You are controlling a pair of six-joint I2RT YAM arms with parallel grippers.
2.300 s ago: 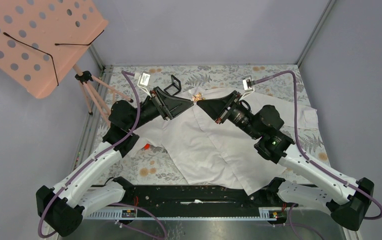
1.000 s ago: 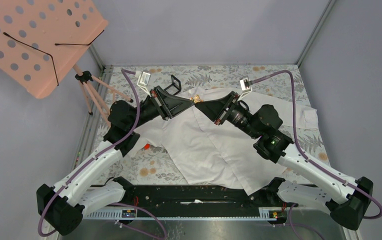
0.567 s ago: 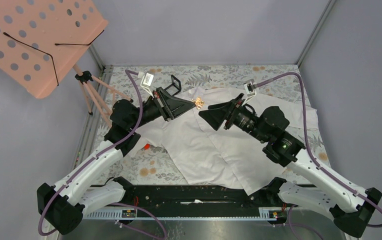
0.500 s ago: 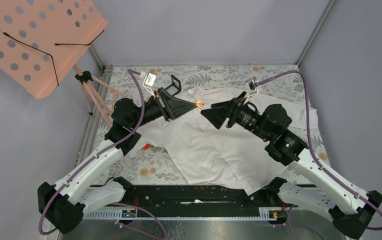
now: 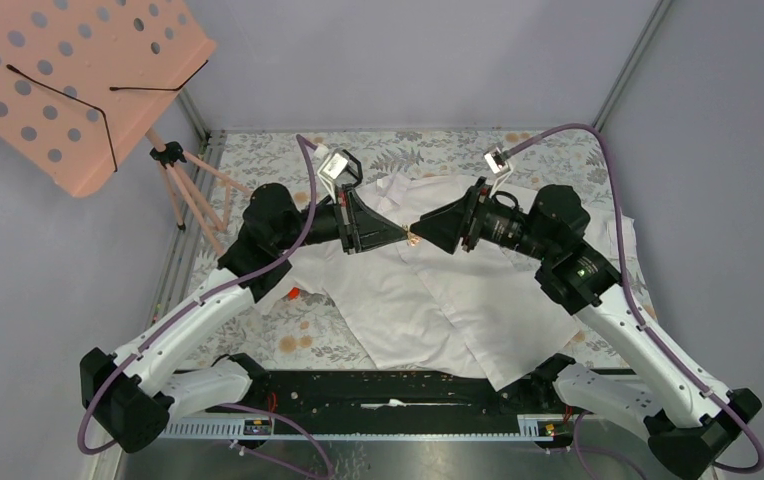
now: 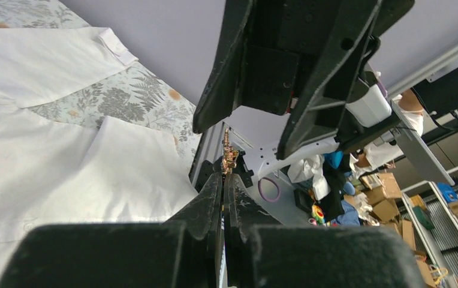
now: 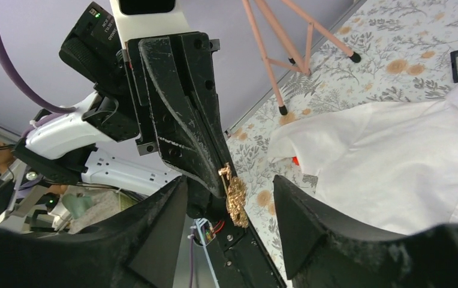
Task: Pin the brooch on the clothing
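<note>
Left fingers [image 5: 376,228] moved rightward, pinching one brooch [image 7: 236,201] over one shirt [image 5: 408,300].

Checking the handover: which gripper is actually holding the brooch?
The left gripper: its jaws are shut on the brooch, while the right gripper is open around it.

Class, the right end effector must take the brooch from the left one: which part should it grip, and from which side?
Probably the free end of the gold brooch, which juts beyond the tips of the shut left end effector. Come head-on, from opposite that arm: the open right end effector faces it and straddles the slim ornament, so closing there should clear the left tips.
</note>
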